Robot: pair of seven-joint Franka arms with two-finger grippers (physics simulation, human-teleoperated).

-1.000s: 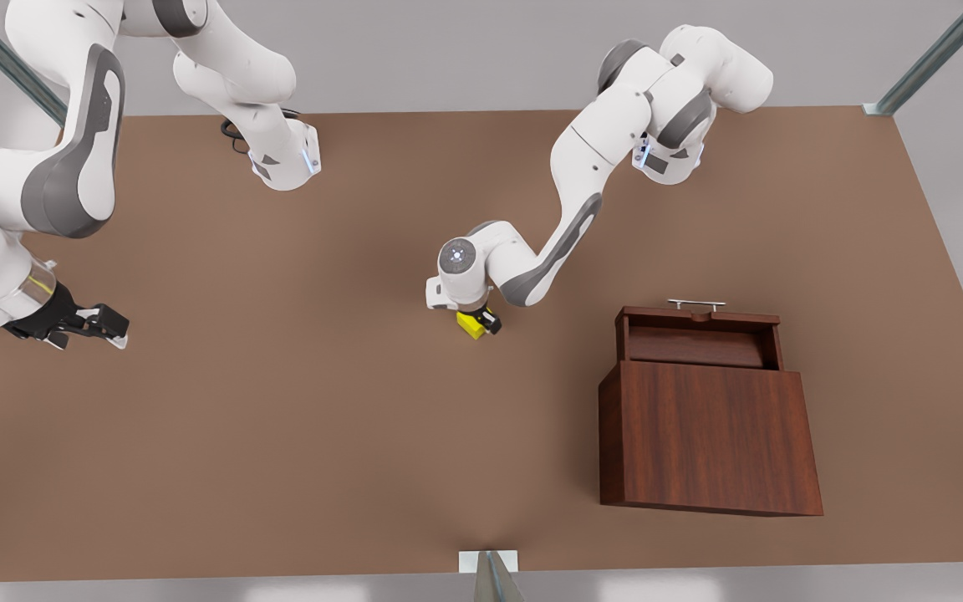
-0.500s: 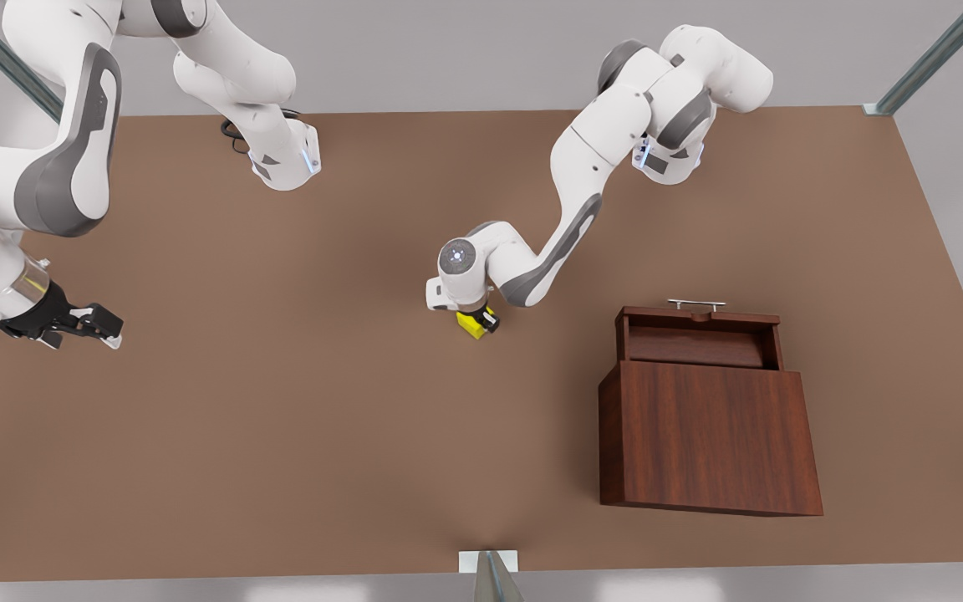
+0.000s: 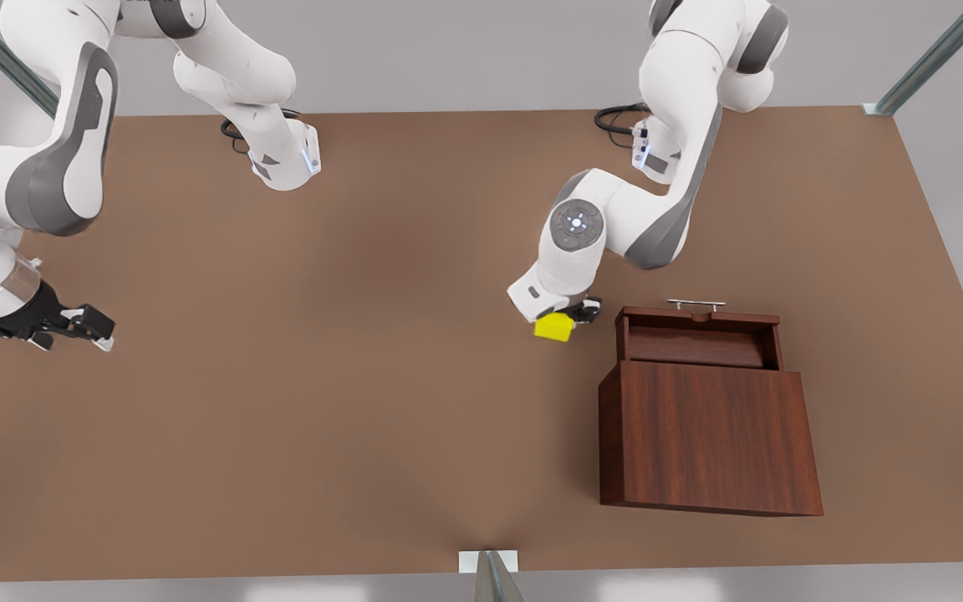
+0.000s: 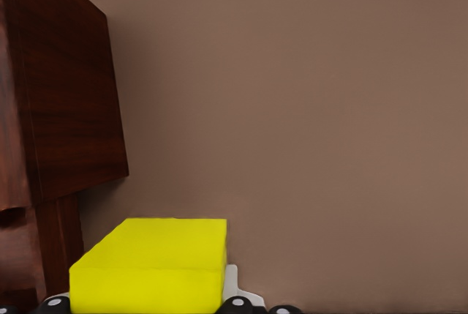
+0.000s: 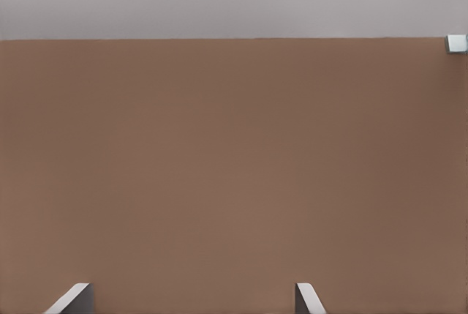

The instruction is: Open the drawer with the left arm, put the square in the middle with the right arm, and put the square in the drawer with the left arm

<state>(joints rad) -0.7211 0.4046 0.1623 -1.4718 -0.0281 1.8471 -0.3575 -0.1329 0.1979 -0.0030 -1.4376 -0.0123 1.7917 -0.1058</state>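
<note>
The square (image 3: 553, 328), a small yellow cube, is held by my left gripper (image 3: 572, 320), which is shut on it just off the open drawer's (image 3: 699, 318) side wall, on the front view's left of it. The drawer stands pulled out of the dark wood cabinet (image 3: 707, 435), silver handle (image 3: 696, 304) facing away. In the left wrist view the square (image 4: 153, 266) sits between the fingers (image 4: 238, 301) with the cabinet (image 4: 66, 109) close beside. My right gripper (image 3: 93, 328) waits open at the front view's far left, over bare table, its fingertips (image 5: 311, 298) apart.
The brown tabletop (image 3: 323, 376) stretches wide between the two arms. Both arm bases (image 3: 285, 163) stand at the far edge. A metal bracket (image 3: 488, 564) sits at the near edge, and frame struts cross the corners.
My left arm has swung the square from the table's middle toward the front view's right, up to the drawer. My right gripper has drifted slightly farther to the front view's left.
</note>
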